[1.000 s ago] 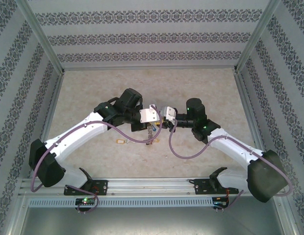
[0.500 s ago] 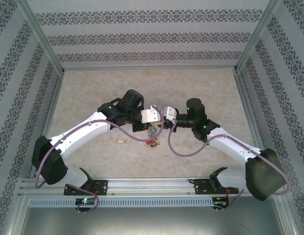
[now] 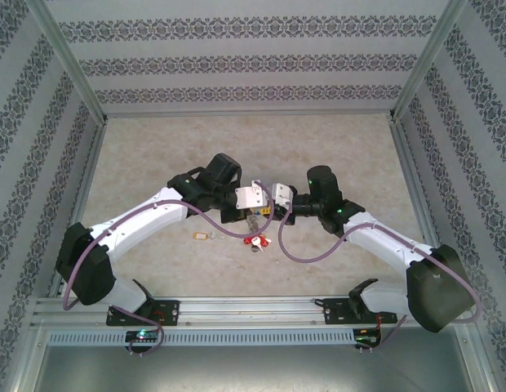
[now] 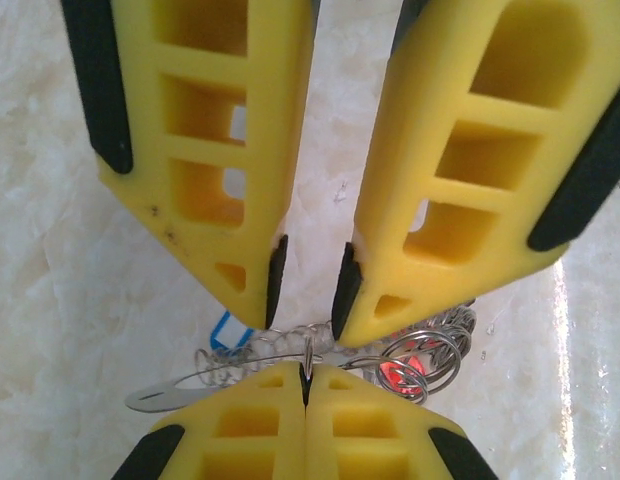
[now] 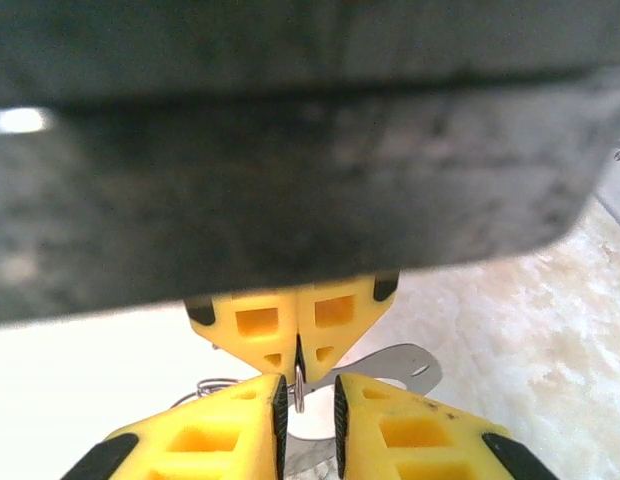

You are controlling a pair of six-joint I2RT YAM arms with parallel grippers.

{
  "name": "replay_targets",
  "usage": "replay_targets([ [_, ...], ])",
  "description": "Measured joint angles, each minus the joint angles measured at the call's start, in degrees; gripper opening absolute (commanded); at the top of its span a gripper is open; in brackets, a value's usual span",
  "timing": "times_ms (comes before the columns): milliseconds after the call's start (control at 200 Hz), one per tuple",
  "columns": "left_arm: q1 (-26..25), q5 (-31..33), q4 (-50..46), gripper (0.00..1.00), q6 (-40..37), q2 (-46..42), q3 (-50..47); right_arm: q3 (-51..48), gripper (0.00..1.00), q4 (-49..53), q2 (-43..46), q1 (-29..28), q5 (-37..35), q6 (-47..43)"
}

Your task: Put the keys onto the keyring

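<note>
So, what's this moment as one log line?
left fingers: shut on metal ring | right fingers: slightly open, at the ring | keys: bunched below | yellow-tagged key: apart on table

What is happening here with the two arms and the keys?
The two arms meet over the middle of the table. The left gripper is shut on a thin metal ring of the key bunch. The right gripper has its jaws slightly apart on either side of it. One key with a yellow tag lies apart on the table.

The left claw [image 4: 305, 378] and right claw [image 5: 310, 392] are drifting together down toward the desk, with the keys [image 3: 256, 240] dangling beneath.
</note>
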State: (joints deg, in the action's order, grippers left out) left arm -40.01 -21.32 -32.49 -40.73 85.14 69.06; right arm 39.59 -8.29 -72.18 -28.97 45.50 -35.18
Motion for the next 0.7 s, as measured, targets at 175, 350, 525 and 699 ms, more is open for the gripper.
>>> replay_targets([
  [175,0.0,0.2,0.0,0.00,-0.4,0.0,-0.6,0.4,0.21,1.1,-1.0,0.0,0.5,-1.4],
  [350,0.4,0.2,0.7,0.00,-1.2,0.2,-1.0,0.7,0.21,1.3,-1.6,0.0,0.6,-2.2],
  [525,0.4,0.3,1.8,0.00,-2.1,1.3,-1.9,0.7,0.21,2.3,-2.5,0.0,0.6,-2.8],
  [699,0.4,0.4,2.3,0.00,-2.4,2.6,-2.0,0.7,0.21,3.2,-3.3,0.0,0.4,-2.8],
])
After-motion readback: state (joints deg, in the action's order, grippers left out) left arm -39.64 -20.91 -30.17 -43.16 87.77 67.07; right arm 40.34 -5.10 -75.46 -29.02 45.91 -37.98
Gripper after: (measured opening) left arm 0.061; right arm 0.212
